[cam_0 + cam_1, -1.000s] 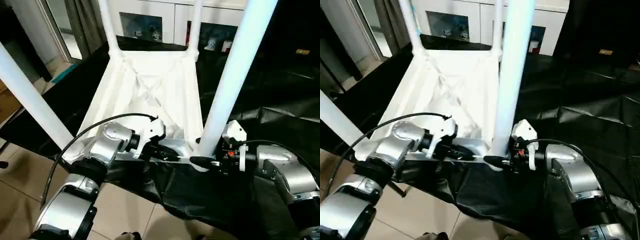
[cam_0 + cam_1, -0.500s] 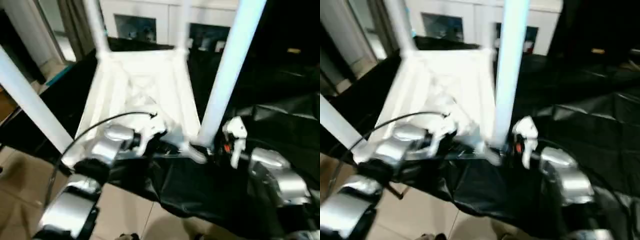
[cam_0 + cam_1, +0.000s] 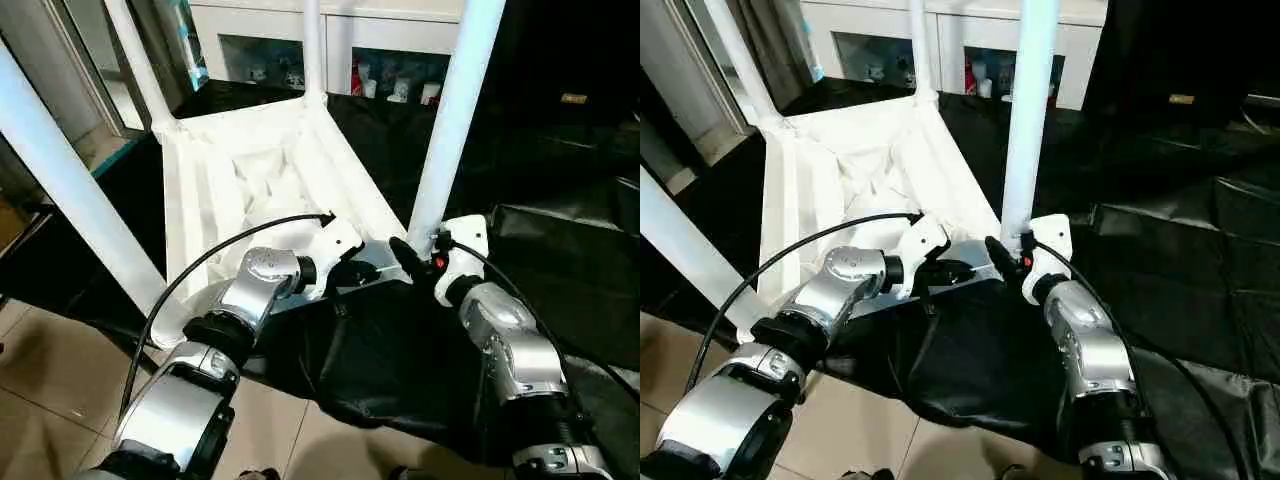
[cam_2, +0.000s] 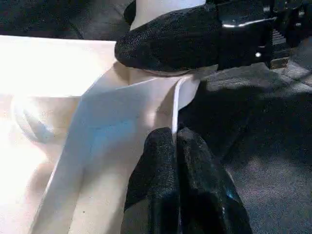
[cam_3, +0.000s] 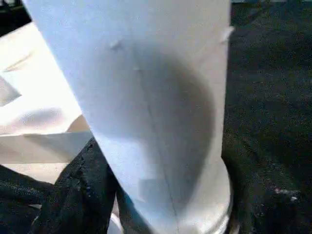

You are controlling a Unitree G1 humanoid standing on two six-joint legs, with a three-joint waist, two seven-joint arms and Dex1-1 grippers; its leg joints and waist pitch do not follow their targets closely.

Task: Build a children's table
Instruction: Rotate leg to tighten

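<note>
The left pincer (image 4: 176, 141) has its fingers pressed together against the thin near rim of the children's table (image 3: 240, 170). The right pincer (image 3: 412, 262) is clamped around the base of the near right leg (image 3: 445, 120). The table lies upside down on the black-draped surface (image 3: 560, 180), legs up, at its left near corner.

Four tall legs (image 3: 452, 120) stand up around the table top (image 3: 250, 190); there is open room between them above it.
</note>
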